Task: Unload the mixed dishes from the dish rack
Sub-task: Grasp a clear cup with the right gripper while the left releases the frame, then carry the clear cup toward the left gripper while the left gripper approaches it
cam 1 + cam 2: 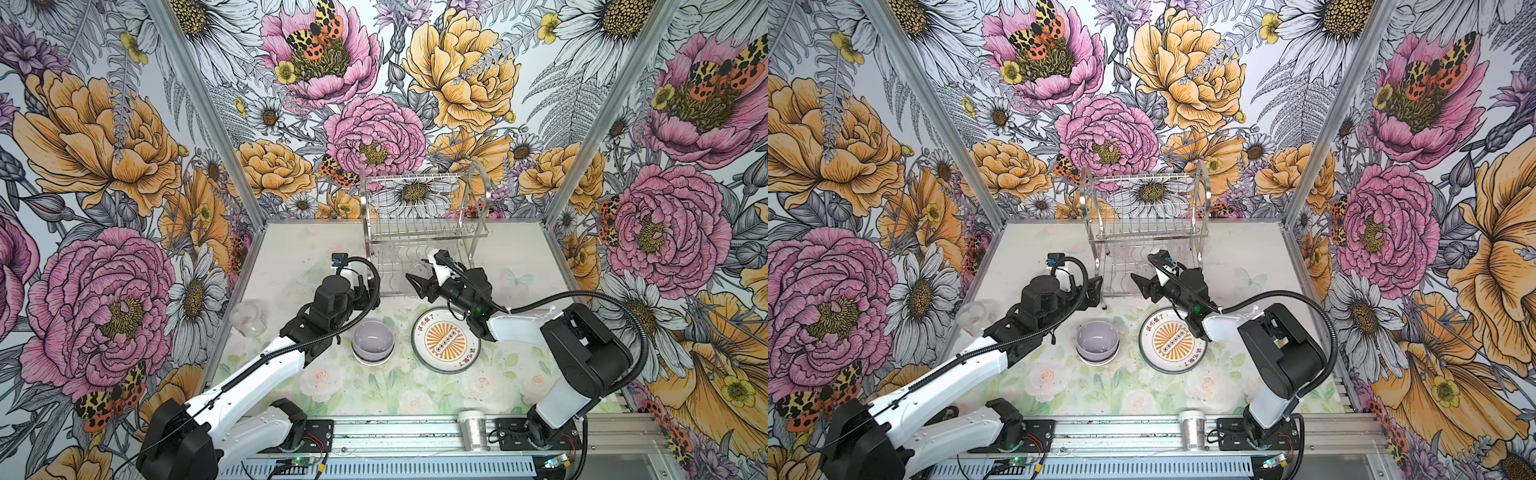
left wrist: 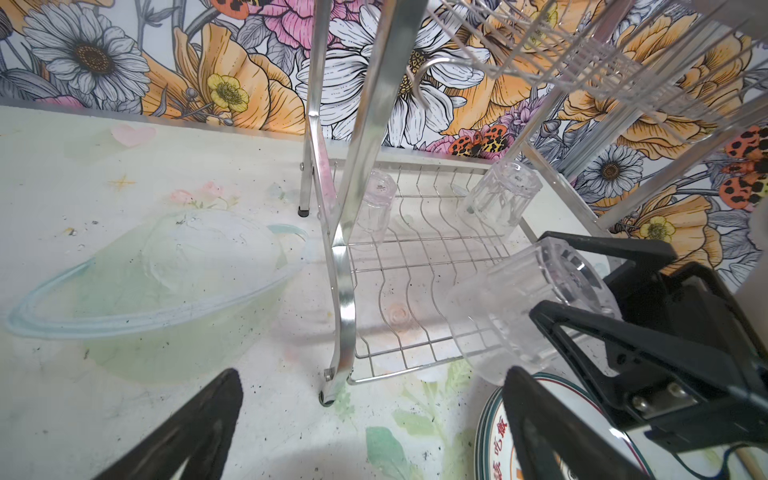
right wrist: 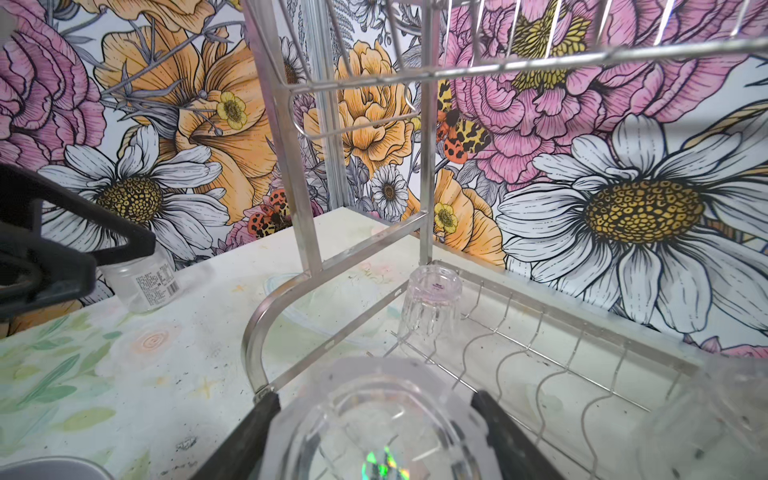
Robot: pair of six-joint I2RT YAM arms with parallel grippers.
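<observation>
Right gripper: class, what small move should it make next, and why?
Probably draw back toward the front of the table, carrying the glass clear of the rack. The right gripper is closed on a clear glass at the front of the lower shelf, and two more glasses stand upside down behind it, so pulling away from them looks safest.

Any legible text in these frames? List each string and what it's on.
"该吃饭了": on the rim of the sunburst plate, printed twice; the characters are small, so this is a best reading.
Printed label with barcode on the clear jar: too small to read.
Small mark on the upturned base of the glass in the dish rack: blurred, unreadable.
</observation>
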